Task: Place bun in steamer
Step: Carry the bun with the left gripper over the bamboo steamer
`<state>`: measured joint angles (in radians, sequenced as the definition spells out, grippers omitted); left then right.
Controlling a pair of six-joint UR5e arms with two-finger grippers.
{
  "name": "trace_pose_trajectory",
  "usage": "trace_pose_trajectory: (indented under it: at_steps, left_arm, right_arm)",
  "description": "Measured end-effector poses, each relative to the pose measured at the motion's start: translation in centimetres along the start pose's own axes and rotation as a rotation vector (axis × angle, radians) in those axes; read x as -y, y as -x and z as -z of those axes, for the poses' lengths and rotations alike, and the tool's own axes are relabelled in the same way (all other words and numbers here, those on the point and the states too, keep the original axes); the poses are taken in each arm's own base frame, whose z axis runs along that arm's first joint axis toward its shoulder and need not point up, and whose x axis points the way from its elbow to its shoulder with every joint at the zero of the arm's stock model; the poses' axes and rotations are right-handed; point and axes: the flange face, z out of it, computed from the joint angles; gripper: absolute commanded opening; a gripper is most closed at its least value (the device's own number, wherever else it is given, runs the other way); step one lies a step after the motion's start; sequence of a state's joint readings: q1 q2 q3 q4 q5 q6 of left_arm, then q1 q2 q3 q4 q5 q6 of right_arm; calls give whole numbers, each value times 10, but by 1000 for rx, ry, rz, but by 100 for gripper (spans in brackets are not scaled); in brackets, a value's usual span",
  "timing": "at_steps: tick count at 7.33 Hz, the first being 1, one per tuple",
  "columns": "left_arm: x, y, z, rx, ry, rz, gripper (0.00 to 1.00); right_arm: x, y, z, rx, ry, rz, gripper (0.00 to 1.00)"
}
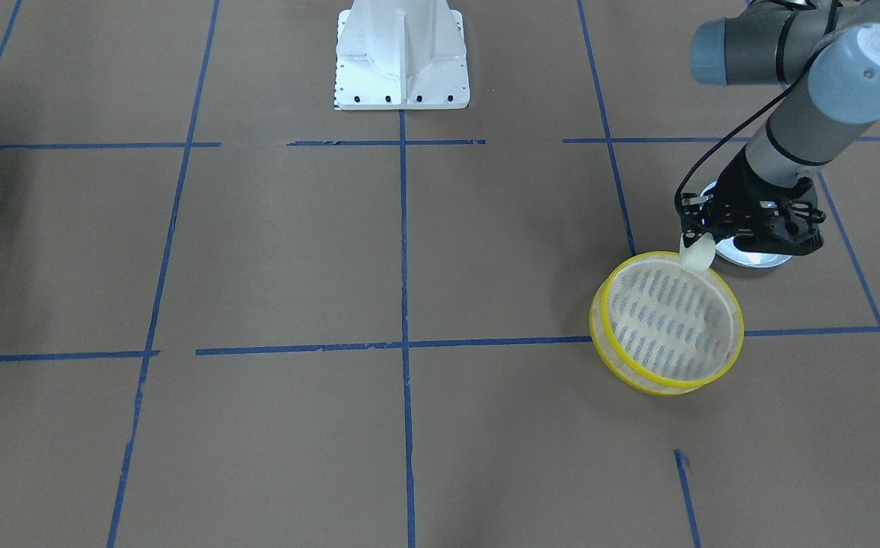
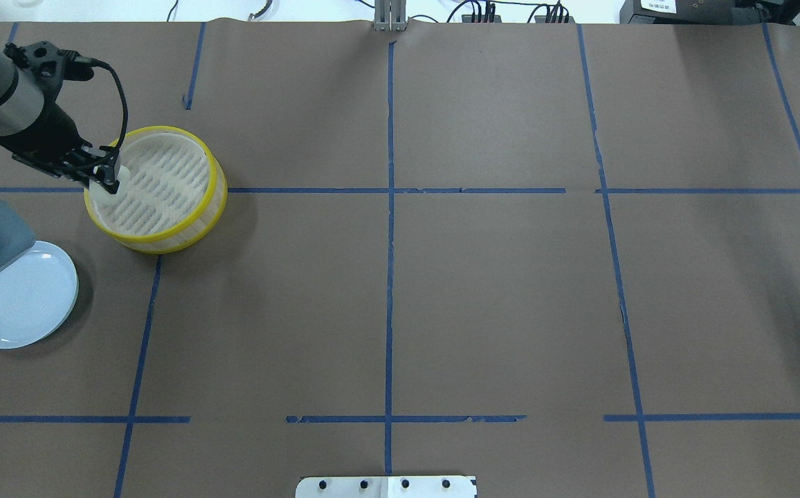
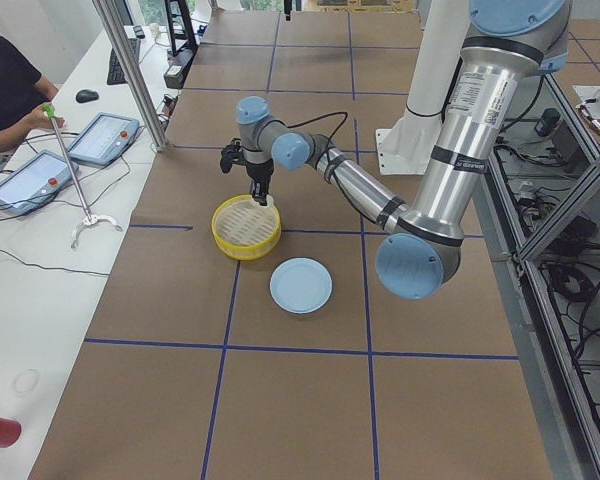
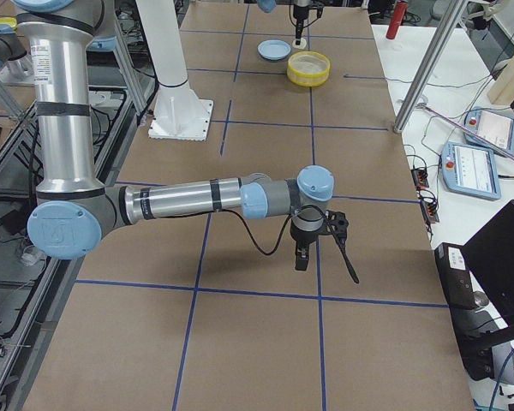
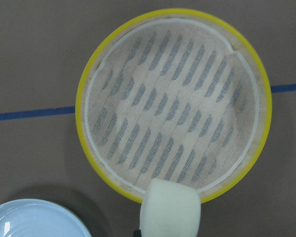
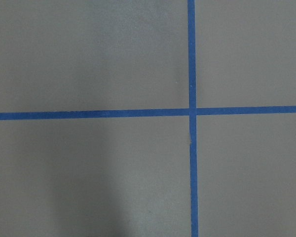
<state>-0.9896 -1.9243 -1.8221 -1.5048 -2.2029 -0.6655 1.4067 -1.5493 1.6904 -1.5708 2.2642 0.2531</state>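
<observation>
My left gripper [image 1: 696, 237] is shut on the bun [image 1: 697, 254], a small cream-white lump. It holds the bun just above the near rim of the steamer [image 1: 598, 323], a round basket with a yellow rim and a slatted beige bottom. In the overhead view the bun [image 2: 104, 182] hangs over the left edge of the steamer [image 2: 159, 243]. In the left wrist view the bun [image 5: 170, 210] overlaps the lower rim of the steamer [image 5: 82, 123], which holds nothing. My right gripper [image 4: 301, 257] shows only in the exterior right view, low over bare table, and it is open.
A pale blue plate [image 2: 19, 296] lies bare on the table beside the steamer, toward the robot's side, and also shows in the left wrist view [image 5: 34, 219]. The robot's white base [image 1: 402, 57] stands at the table's middle edge. Blue tape lines cross the brown table.
</observation>
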Motion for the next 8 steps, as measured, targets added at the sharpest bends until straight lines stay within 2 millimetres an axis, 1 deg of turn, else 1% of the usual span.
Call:
trace_pose_trajectory:
  at_steps: [1,2,4,5,6,8]
  left_arm:
    - [16,-7,-8,-1,0,-1,34]
    - [29,-5,-23,-5,-7,-6,34]
    - [46,11,-59,-12,-16,-16,34]
    - [49,17,-73,-10,-11,-19,34]
    - [50,21,-83,-9,-6,-21,34]
    - [46,20,-96,-6,9,-27,34]
  right_arm:
    - [0,0,0,0,0,0,100]
    - [0,0,0,0,0,0,100]
    - [0,0,0,0,0,0,100]
    - [0,0,0,0,0,0,100]
    - [0,0,0,0,0,0,100]
    - [0,0,0,0,0,0,100]
